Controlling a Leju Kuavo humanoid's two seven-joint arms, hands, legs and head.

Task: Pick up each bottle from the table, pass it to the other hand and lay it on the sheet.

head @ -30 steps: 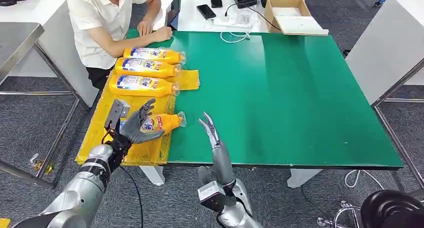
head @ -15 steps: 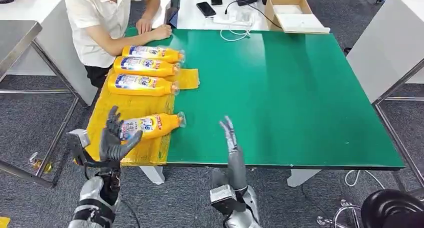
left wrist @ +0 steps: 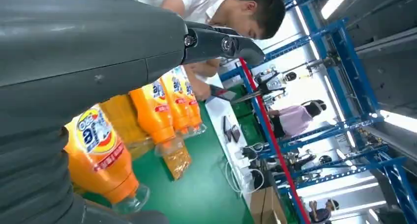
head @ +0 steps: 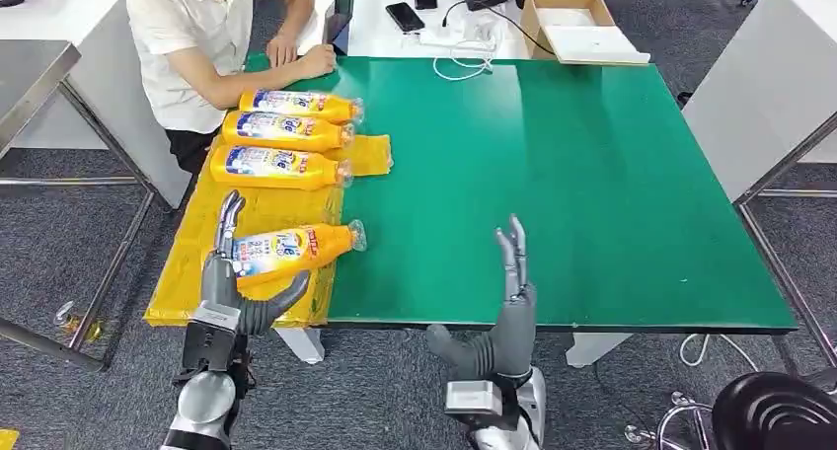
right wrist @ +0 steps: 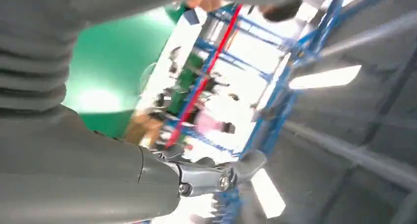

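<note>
Four orange bottles lie on the yellow sheet [head: 262, 208] at the left end of the green table [head: 553, 174]. Three lie side by side at the back [head: 286, 131]. The fourth bottle [head: 291, 248] lies nearer the front, its clear cap reaching over the green top. My left hand [head: 232, 282] stands open at the table's front edge, just before this bottle, fingers pointing up and holding nothing. My right hand [head: 508, 302] is open too, fingers upright at the front edge near the middle. In the left wrist view the nearest bottle [left wrist: 101, 157] lies beyond my left hand [left wrist: 98, 52].
A person [head: 207, 36] sits at the far left corner with a hand on the table. A cardboard box [head: 572, 26], phones [head: 405, 16] and cables lie on the white table behind. A white cabinet [head: 770, 85] stands right, a metal table [head: 30, 85] left.
My left hand has risen beside the fourth bottle, near the front edge. My right hand has slid right along that edge.
</note>
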